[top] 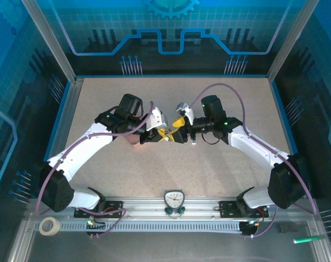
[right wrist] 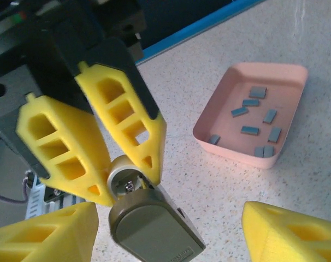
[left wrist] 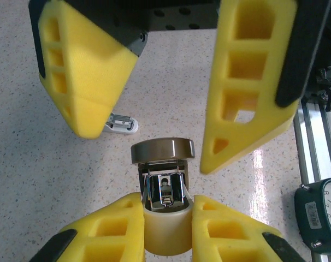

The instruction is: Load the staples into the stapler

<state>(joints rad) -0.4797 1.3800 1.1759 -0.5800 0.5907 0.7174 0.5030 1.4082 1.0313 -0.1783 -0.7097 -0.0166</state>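
Bright, even light; glare on the table [left wrist: 258, 164]; soft shadows.

The two grippers meet at mid-counter [top: 209, 174], a little nearer the far edge than the near one. The stapler [left wrist: 164, 194] sits clamped between the jaws of the left gripper [top: 161, 135], its lid swung up toward the right gripper [right wrist: 169, 214], whose jaws stand spread apart, one to each side of the lid. The tray [right wrist: 231, 154] rests on the counter left of the stapler, and the staples [right wrist: 250, 130] lie scattered inside it. A small loose piece [left wrist: 122, 123] lies on the counter just beyond the stapler. Before the near edge, on the rail [top: 209, 210], a clock [top: 173, 200] sits at the middle — a tape roll [top: 49, 225] at the left end.
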